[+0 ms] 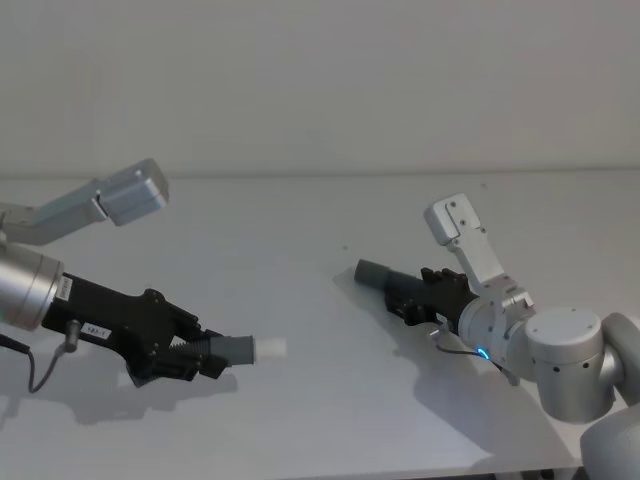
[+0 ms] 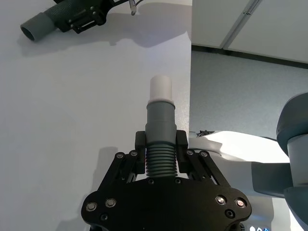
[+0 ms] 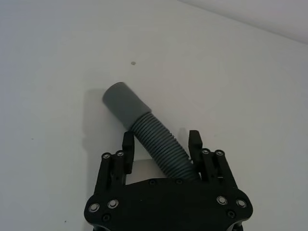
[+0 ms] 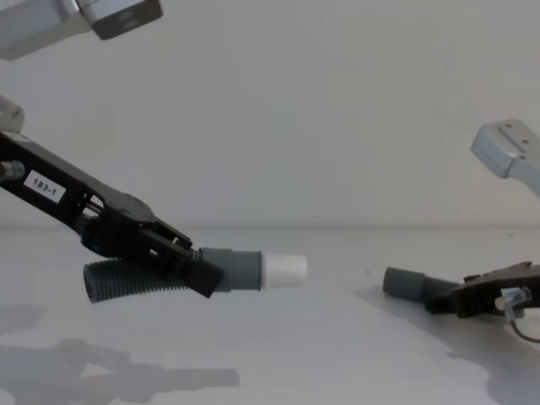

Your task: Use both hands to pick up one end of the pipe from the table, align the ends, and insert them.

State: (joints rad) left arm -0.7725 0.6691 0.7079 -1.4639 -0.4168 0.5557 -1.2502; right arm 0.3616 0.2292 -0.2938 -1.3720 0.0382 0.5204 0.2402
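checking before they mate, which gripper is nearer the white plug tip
Left. The left gripper clamps the plug piece just behind the white plug tip; the right gripper sits across the table at the socket piece.

A small white label (image 4: 45, 186) sits on the black body of the left hand (image 4: 201, 273), up near where it joins the arm. In the chest view its dark print appears to read "183-1", though the first character could be a 1 or a T. The same label (image 1: 97, 328) shows in the head view as a thin white strip on the side of that hand, its print too small to make out
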